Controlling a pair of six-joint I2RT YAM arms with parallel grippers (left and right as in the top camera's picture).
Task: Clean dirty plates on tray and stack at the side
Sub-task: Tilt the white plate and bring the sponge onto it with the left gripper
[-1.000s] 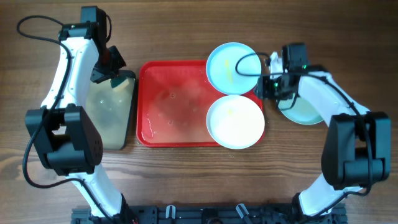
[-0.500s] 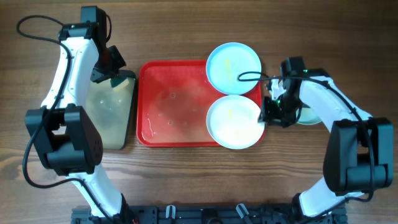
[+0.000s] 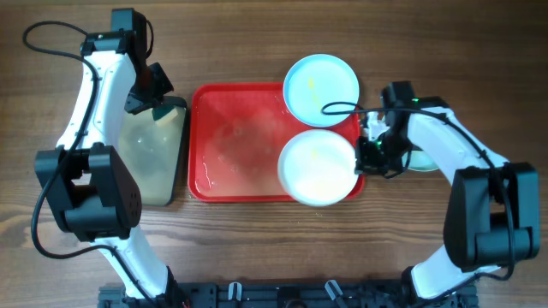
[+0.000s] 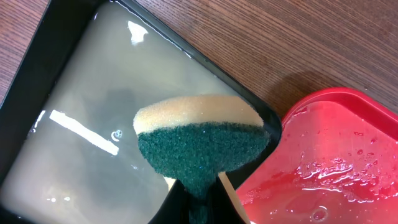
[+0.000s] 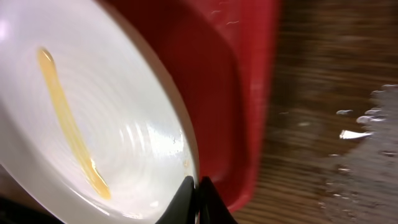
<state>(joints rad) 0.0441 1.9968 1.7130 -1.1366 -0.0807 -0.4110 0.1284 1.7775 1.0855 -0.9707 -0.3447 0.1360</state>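
Left arm (image 3: 94, 85) is stretched out to the far left corner, wrist hanging over the black tray (image 4: 40, 62), which is full of murky water. The left jaws are clamped on a sponge (image 4: 199, 146), green scrubby side facing the wrist camera and a yellow layer behind it, held just above the water.

Right arm (image 3: 445, 137) is folded in, elbow out to the side, wrist reaching toward the right end of the red tray (image 3: 231, 111). From the right wrist view, the right jaws look pinched together on the rim of the front plate (image 3: 315, 171). That plate sits on the tray's front right corner, hanging over the edge, with a yellow streak (image 5: 62, 112) across it. The back plate (image 3: 321, 85) is on the back right corner, just about touching the front one, with a small yellow smear too. A third plate (image 3: 424, 161) sits on the desk (image 3: 257, 248) right of the tray, mostly hidden under the right arm.

Desk is dark wood grain. The red tray is wet and shiny inside, and there are water drops (image 5: 367, 124) on the wood next to it.
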